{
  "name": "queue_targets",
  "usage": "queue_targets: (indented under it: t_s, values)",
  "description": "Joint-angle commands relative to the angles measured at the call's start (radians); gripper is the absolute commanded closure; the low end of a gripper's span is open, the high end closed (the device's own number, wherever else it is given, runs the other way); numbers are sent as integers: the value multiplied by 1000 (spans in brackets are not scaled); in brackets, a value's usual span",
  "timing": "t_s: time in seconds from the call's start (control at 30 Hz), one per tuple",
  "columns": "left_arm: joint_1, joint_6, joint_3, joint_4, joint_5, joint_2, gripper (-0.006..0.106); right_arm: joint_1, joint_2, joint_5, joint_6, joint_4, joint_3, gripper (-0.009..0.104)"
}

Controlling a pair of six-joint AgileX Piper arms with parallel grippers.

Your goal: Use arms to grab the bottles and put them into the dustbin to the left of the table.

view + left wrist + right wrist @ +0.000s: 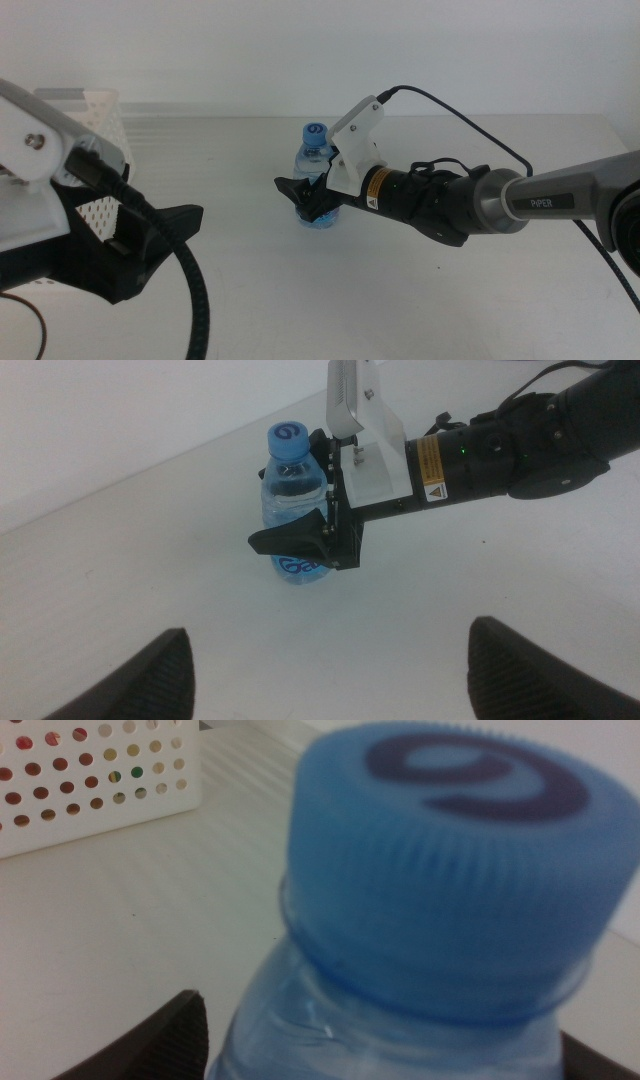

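Note:
A small clear water bottle (317,160) with a blue cap (450,870) stands upright in the middle of the white table (400,300). My right gripper (312,195) reaches in from the right and holds the bottle's body low down, one dark jaw against each side; in the right wrist view the bottle fills the gap between the jaws. My left gripper (165,250) hangs open at the left, a good way short of the bottle (295,510), with nothing between its jaws (325,670). The white perforated dustbin (95,110) stands at the far left.
Red and yellowish colours show through the dustbin's holes (90,770). A thick black cable (195,290) loops down from the left arm, and another cable (470,120) arcs above the right arm. Bare tabletop lies between the bottle and the dustbin.

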Motion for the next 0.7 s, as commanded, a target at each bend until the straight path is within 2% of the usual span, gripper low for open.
queue_targets:
  t_s: [0.0, 0.1, 0.2, 0.3, 0.4, 0.53, 0.6, 0.67]
  values:
    - [-5, -6, -26, -29, -68, -6, 10, -1, -68, -73, 11, 4, -31, 7]
    - [-5, -6, -26, -29, -68, -6, 10, -1, -81, -51, 44, -20, -31, 8]
    - [-5, -6, -26, -29, -68, -6, 10, -1, -121, 8, 104, -74, -27, 10]
    - [-5, -6, -26, -29, -68, -6, 10, -1, -169, 100, 180, -148, -27, 12]
    - [-5, -6, -26, -29, -68, -6, 10, -1, -218, 175, 305, -250, -26, 13]
    - [-5, -6, -26, -29, -68, -6, 10, -4, -290, 184, 472, -380, 25, 15]
    - [-5, -6, -26, -29, -68, -6, 10, -4, -322, 184, 502, -421, 66, 16]
    - [-5, -6, -26, -29, -68, -6, 10, -4, -359, 183, 507, -433, 107, 16]
